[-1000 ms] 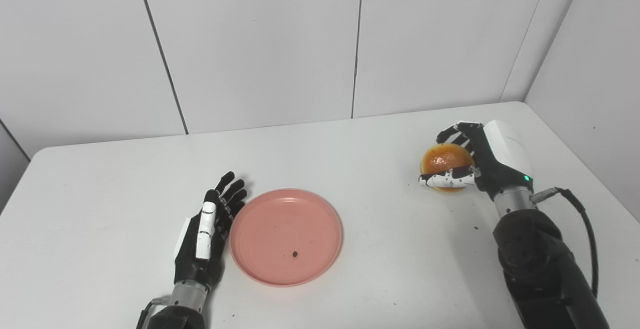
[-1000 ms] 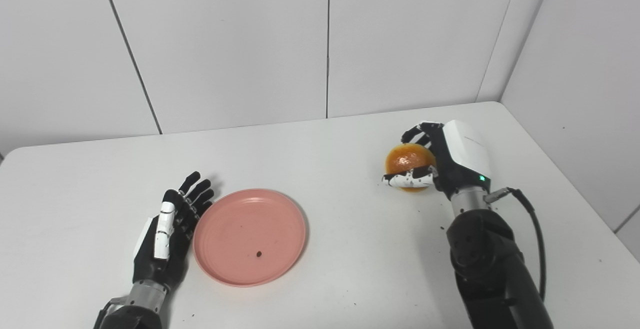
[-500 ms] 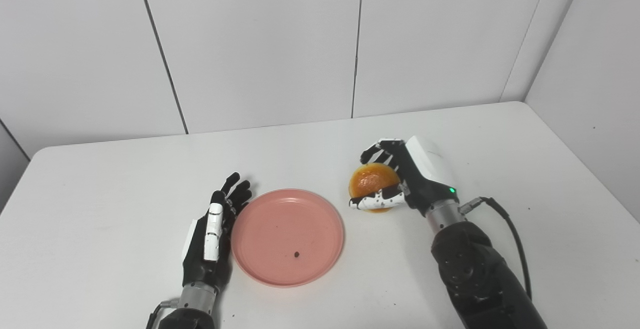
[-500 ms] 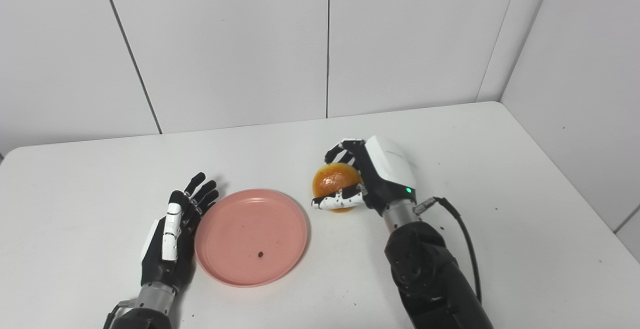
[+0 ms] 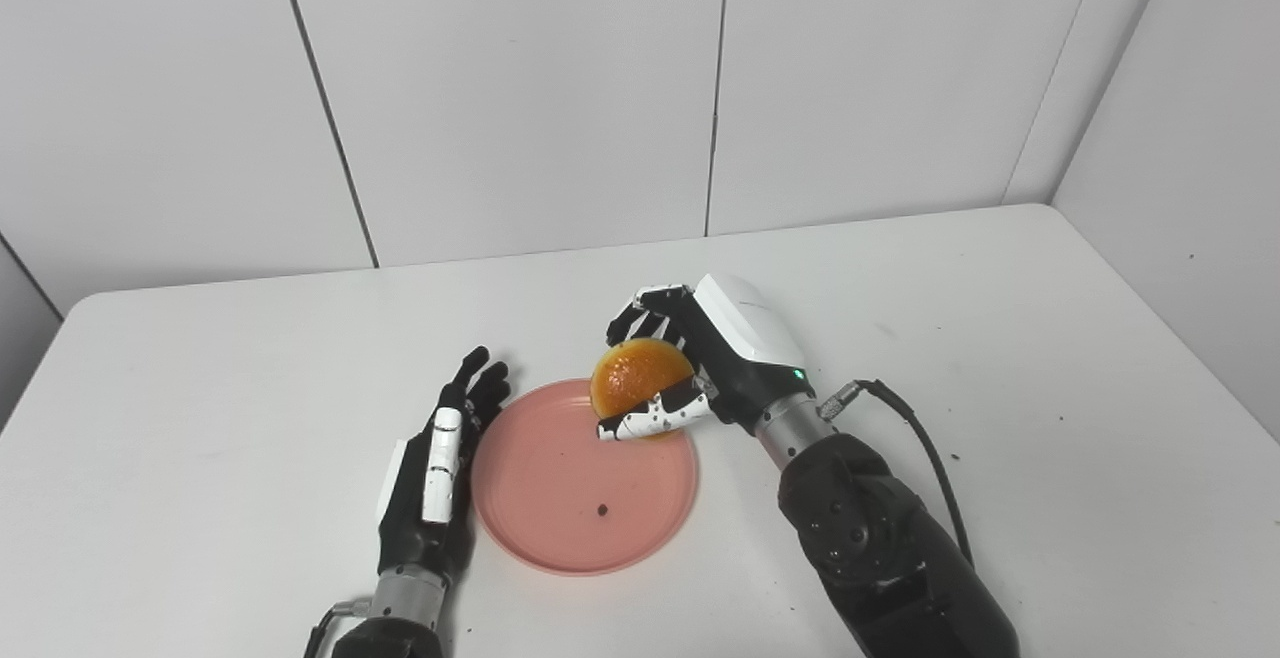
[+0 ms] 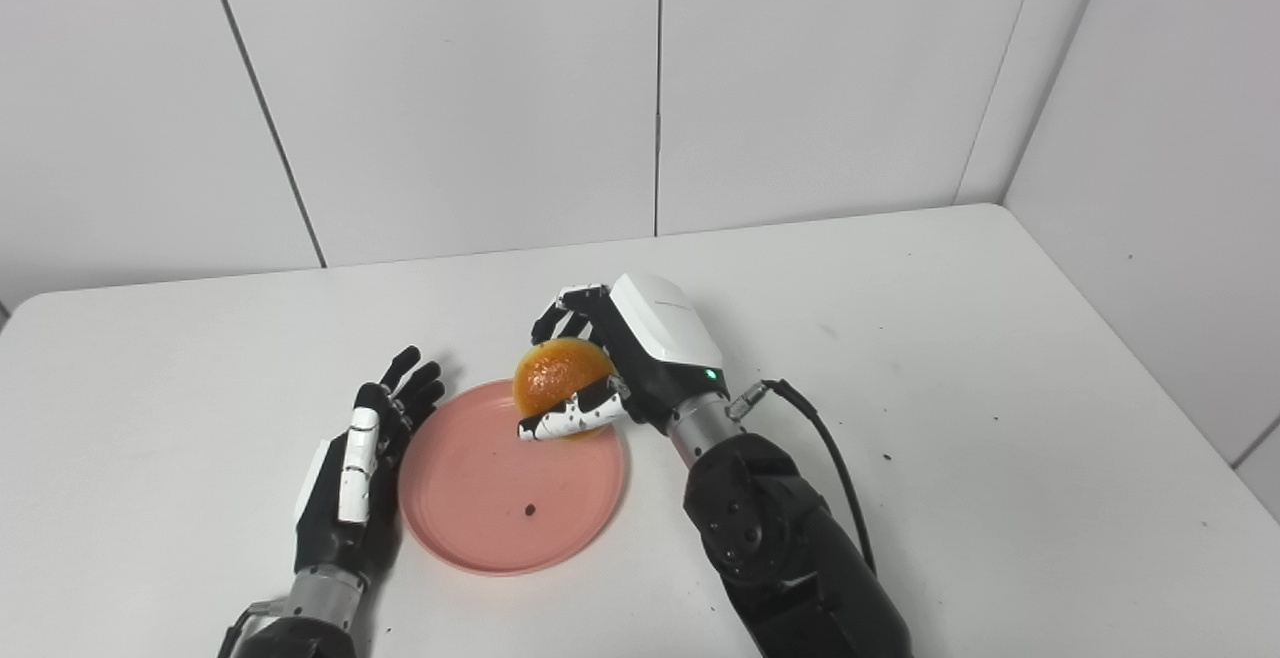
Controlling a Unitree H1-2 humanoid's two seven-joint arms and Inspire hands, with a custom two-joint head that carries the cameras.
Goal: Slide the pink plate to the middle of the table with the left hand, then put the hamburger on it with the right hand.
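Note:
A pink plate (image 5: 560,528) lies on the white table near its front middle, with a small dark crumb (image 5: 602,510) on it. My left hand (image 5: 437,478) is open, fingers straight, resting edge-on against the plate's left rim. My right hand (image 5: 700,363) is shut on the hamburger (image 5: 636,378), an orange-brown bun, and holds it over the plate's far right part. I cannot tell whether the hamburger touches the plate. The same scene shows in the right eye view, with the hamburger (image 6: 556,376) above the plate (image 6: 480,528).
The white table (image 5: 1000,338) ends at white wall panels behind and on the right. A black cable (image 5: 925,458) trails from my right wrist. A few dark crumbs (image 5: 950,457) lie on the table at the right.
My right hand has carried the hamburger left from the table's right side to above the plate's far right part. My left hand and the plate have shifted slightly right.

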